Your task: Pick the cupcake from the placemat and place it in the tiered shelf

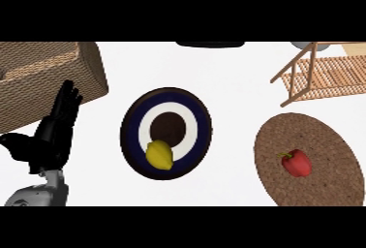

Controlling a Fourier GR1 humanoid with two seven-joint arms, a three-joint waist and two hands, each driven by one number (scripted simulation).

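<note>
Red pepper (296,162) lies near the middle of the round woven placemat (322,135), lower right; glossy, green stem pointing up-left. Plate (136,123) at centre holds a yellow lemon (160,155) on its lower part. Wooden tiered shelf (322,77) at top right, just beyond the mat. White counter (236,97) open btwn plate & mat. Wicker basket (43,72) top left. Left hand (53,131) rests at left edge, fingers straight & up, holding nothing.
</note>
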